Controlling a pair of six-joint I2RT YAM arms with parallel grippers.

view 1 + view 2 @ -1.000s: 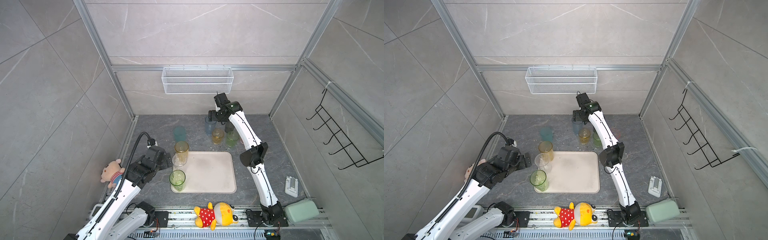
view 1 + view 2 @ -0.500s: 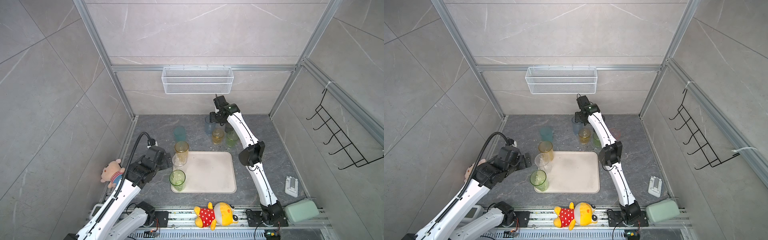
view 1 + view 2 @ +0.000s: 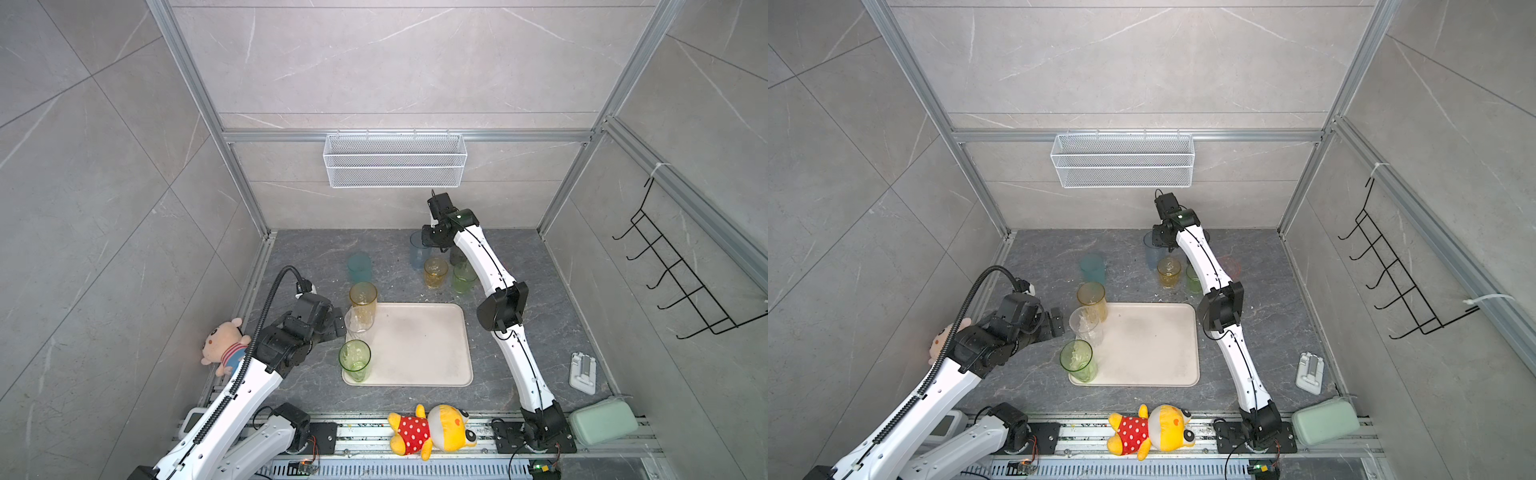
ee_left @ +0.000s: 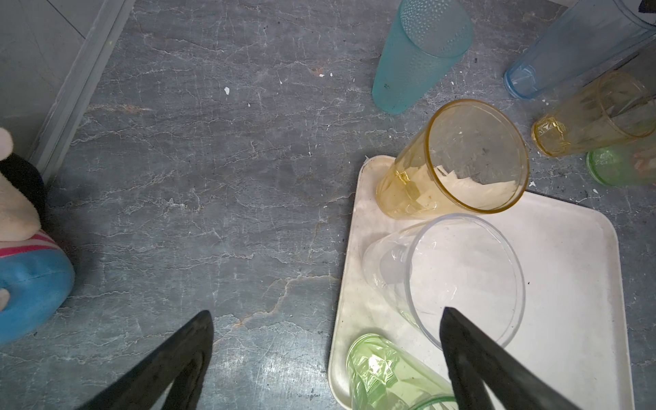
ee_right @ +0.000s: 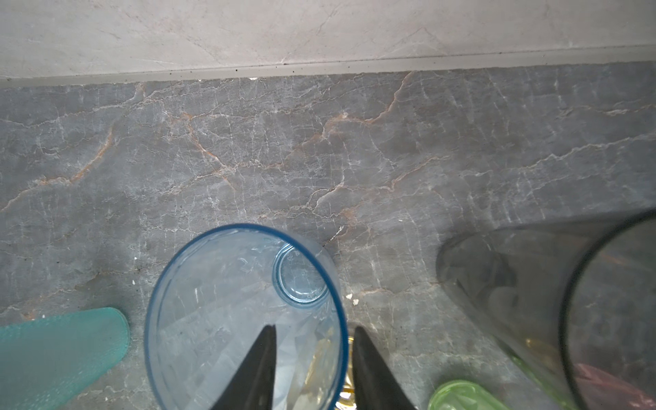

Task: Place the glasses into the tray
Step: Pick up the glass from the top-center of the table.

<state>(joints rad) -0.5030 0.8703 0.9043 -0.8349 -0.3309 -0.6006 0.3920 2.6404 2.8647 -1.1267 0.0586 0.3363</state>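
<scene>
**Tray (image 3: 419, 349) stock check: three in, six out on the desk (image 3: 307, 253)**

- In the tray, upright: amber glass (image 3: 363, 296), clear glass (image 3: 357, 324), tall green glass (image 3: 354, 360). They are ranked along the edge nearest the left arm, likely to leave the bare remainder for the rest.
- On the desk, toward the back wall: teal glass (image 3: 359, 266), pale blue glass (image 5: 220, 301), yellow glass (image 3: 435, 272), short green glass (image 3: 462, 278), smoke-grey glass (image 5: 514, 284), pink glass (image 3: 1228, 266). All but the teal one are clustered close.
- Right claw (image 5: 314, 330): partly open, one finger inside the pale blue glass and one outside, its wall between them. A gap shows beside the inner finger, so no firm hold yet. A rim pinch probably suits crowded neighbours.
- Left claw (image 4: 326, 312): spread wide and empty, just beside the clear glass.
</scene>
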